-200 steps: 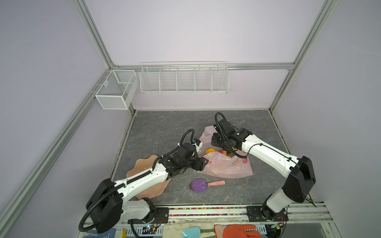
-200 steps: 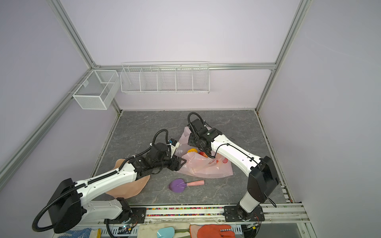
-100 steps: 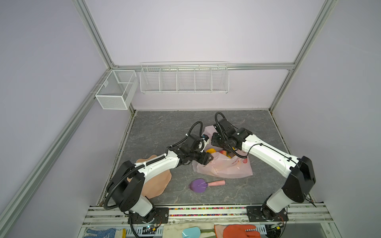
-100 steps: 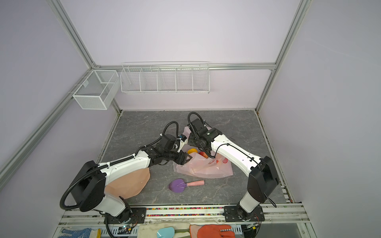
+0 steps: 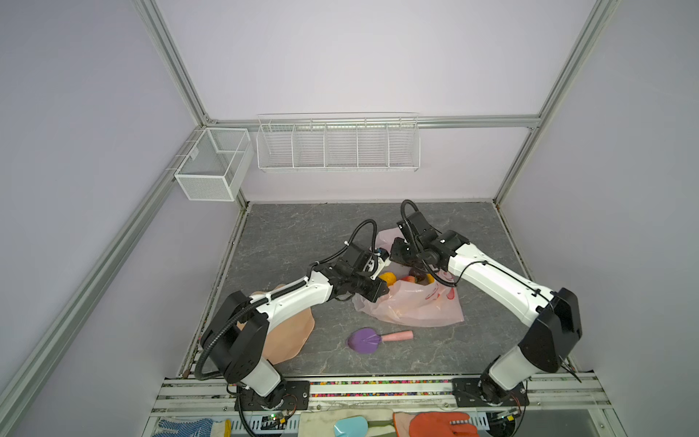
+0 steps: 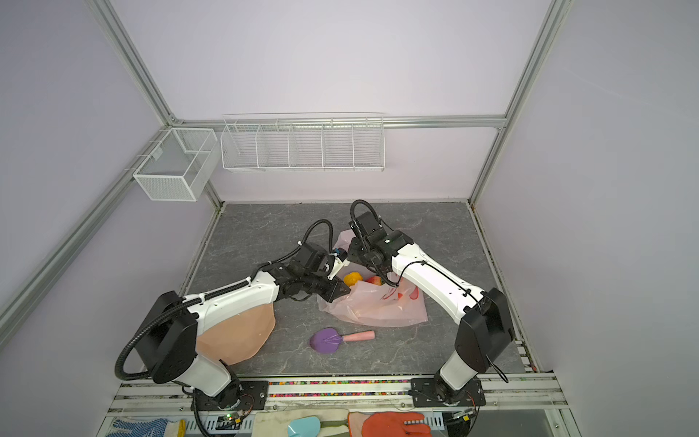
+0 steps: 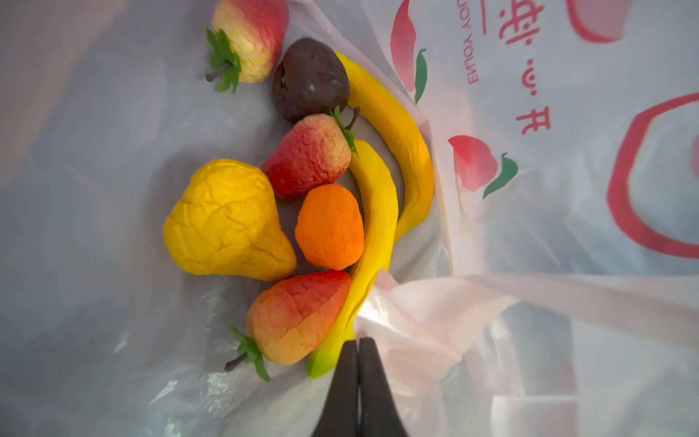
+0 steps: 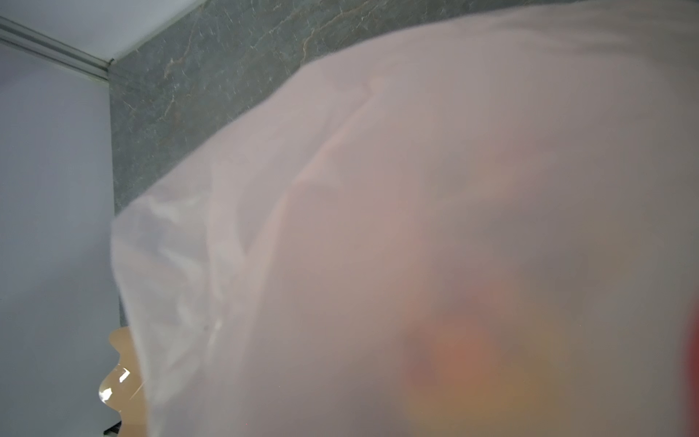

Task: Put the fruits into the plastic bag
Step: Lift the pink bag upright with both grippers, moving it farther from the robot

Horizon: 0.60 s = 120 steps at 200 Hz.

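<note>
— Since a second ago the left arm [image 5: 295,299] has swung off the peach bowl [image 5: 293,335] and stretched toward the plastic bag [image 5: 416,306], and its pincer has gone from wide apart to closed.

— What does the left pincer [image 7: 357,342] have?

— Its tips are pressed flat together at the bag's near rim, with bunched pink film right at them. It looks nipped onto that rim, just beside a banana's green end.

— And the right pincer [image 5: 396,256]?

— Closed too, at the bag's far rim, where the film stands up. Its own camera sees only film draped across the lens, so whether it has film between its tips cannot be told.

— Where are the fruits [image 5: 389,279]?

— Heaped inside the bag's mouth, on its lower film: 2 bananas [image 7: 393,125], 3 strawberries [image 7: 308,157], a yellow pear [image 7: 227,223], an orange ball [image 7: 329,227] and a dark maroon ball [image 7: 310,77], all close together.

— Anything left outside?

— Both top views show no fruit on the worktop [image 5: 302,234]. Only the purple scoop [image 5: 365,338] lies near the bag. Part of the bowl is hidden behind the arm.

— So how far along is it?

— Loading looks done, or nearly. The heap sits close to the opening, so what probably remains is raising the rims so that nothing rolls out.
</note>
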Tool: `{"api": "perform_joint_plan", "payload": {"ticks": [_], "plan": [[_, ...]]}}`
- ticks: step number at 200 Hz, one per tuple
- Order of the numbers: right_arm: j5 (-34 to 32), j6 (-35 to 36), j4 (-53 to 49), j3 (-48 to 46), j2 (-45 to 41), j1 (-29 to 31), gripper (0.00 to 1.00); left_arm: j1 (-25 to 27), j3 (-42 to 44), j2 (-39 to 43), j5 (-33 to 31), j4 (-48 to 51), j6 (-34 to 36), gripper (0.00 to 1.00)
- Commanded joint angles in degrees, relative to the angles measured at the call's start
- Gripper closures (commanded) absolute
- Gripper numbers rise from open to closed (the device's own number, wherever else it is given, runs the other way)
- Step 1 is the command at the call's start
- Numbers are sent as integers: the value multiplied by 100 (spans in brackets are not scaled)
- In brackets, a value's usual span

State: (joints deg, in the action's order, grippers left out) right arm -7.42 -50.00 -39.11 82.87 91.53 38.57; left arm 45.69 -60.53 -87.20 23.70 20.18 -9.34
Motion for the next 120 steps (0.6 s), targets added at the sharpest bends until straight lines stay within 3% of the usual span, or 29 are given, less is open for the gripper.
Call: {"api": "perform_joint_plan", "payload": {"ticks": [1,53,95,120], "plan": [[192,-254,13,322,-348,-178,93,-8,-412,735,-521,328,-18,100],[616,-430,239,715,-538,-480,93,-140,-556,1692,-1259,296,-115,100],[750,-741,368,1512,-587,-671,93,-560,-1681,2014,-2089,869,94,100],[603,-1389,863,1179,-939,-1001,93,-1009,-2252,1967,-2144,952,132,100]]}}
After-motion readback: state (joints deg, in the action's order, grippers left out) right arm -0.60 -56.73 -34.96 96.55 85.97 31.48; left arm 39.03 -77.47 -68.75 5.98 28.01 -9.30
